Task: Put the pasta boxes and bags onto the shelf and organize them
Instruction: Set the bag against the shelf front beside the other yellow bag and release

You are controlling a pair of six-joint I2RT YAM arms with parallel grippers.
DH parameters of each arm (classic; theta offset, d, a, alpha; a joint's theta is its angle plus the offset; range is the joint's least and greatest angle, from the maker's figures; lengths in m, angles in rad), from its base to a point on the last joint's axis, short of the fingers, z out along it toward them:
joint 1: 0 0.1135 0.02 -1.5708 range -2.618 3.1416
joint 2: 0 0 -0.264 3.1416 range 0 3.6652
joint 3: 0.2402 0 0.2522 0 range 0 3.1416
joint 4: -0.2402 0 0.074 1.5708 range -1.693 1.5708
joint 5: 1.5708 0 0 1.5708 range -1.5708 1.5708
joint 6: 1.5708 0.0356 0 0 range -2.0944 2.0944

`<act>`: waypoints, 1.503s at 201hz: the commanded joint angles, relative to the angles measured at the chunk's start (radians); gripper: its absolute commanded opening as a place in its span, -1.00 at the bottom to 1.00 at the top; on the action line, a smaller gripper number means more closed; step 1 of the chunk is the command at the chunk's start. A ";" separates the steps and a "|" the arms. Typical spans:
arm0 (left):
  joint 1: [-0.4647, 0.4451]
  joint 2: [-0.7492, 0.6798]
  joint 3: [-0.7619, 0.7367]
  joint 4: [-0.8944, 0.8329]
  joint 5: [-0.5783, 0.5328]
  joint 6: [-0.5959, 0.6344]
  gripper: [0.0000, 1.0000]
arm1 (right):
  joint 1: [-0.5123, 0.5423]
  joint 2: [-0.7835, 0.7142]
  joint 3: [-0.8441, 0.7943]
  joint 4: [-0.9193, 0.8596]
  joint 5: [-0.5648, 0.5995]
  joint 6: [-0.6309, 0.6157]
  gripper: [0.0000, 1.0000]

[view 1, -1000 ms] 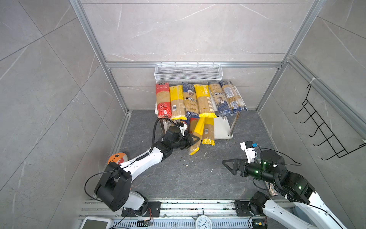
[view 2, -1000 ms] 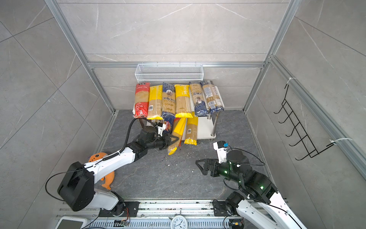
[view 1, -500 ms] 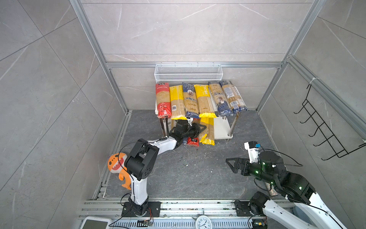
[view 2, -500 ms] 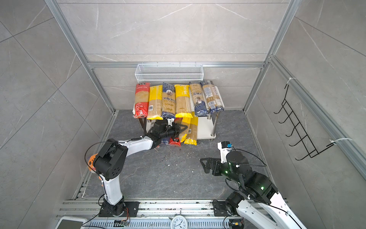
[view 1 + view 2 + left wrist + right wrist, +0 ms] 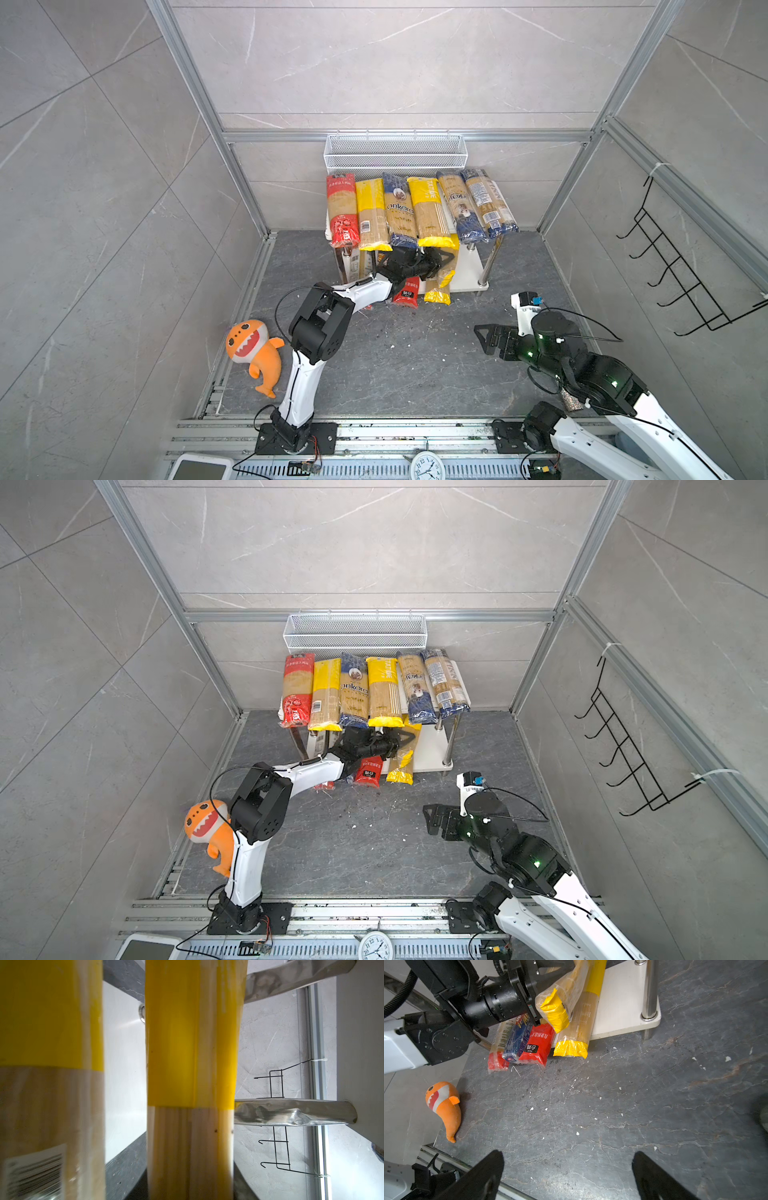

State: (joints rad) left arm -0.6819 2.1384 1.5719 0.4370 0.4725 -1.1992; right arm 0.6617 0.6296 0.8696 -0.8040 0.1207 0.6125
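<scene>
The shelf (image 5: 467,270) (image 5: 432,746) (image 5: 618,1001) stands against the back wall. Its upper board carries a row of several pasta packets (image 5: 399,212) (image 5: 353,692). My left gripper (image 5: 432,259) (image 5: 384,742) (image 5: 190,1188) reaches under that board, shut on a yellow-ended packet (image 5: 191,1064) (image 5: 556,1009) held tilted above the lower board. Beside it lies another yellow-ended packet (image 5: 579,1039) (image 5: 436,296). A red packet (image 5: 538,1043) (image 5: 409,291), a dark blue box (image 5: 517,1043) and a red-ended packet (image 5: 497,1057) stick out over the floor. My right gripper (image 5: 484,334) (image 5: 432,816) (image 5: 568,1167) hangs open above the bare floor.
An orange plush toy (image 5: 253,353) (image 5: 205,825) (image 5: 444,1105) lies at the floor's left edge beside the left arm's base. A white wire basket (image 5: 395,151) hangs above the shelf. A black hook rack (image 5: 681,274) is on the right wall. Pale crumbs dot the floor.
My left gripper has carried the yellow-ended packet to the right and further in under the upper board, and its elbow has moved forward. The right arm has barely shifted.
</scene>
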 commanded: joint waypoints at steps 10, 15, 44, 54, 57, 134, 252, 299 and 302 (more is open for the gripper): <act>-0.012 0.037 0.119 0.134 -0.019 0.037 -1.00 | 0.002 -0.028 0.004 -0.020 0.033 -0.021 1.00; -0.013 0.048 0.129 0.139 -0.021 0.032 -1.00 | 0.001 -0.033 0.006 -0.024 0.034 -0.022 1.00; -0.025 0.098 0.187 0.132 -0.045 0.029 -1.00 | 0.001 -0.054 0.021 -0.060 0.042 -0.025 1.00; -0.030 0.111 0.212 0.113 -0.052 0.040 -1.00 | 0.001 -0.061 0.032 -0.076 0.045 -0.027 1.00; -0.032 0.116 0.221 0.105 -0.053 0.043 -1.00 | 0.000 -0.063 0.036 -0.081 0.046 -0.029 1.00; -0.056 0.265 0.421 0.027 -0.074 0.015 -0.42 | 0.001 -0.123 0.100 -0.183 0.083 -0.045 1.00; -0.091 0.086 0.198 0.017 -0.057 0.053 0.51 | 0.000 -0.114 0.128 -0.223 0.106 -0.030 0.99; -0.133 -0.022 0.113 0.017 -0.039 0.097 0.56 | 0.000 -0.097 0.165 -0.280 0.132 -0.028 0.99; -0.138 -0.029 0.108 0.014 -0.037 0.098 0.56 | 0.001 -0.095 0.168 -0.286 0.135 -0.026 1.00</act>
State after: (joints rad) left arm -0.7864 2.2211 1.6966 0.3939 0.3988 -1.1595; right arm 0.6617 0.5163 0.9947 -1.0302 0.2184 0.5831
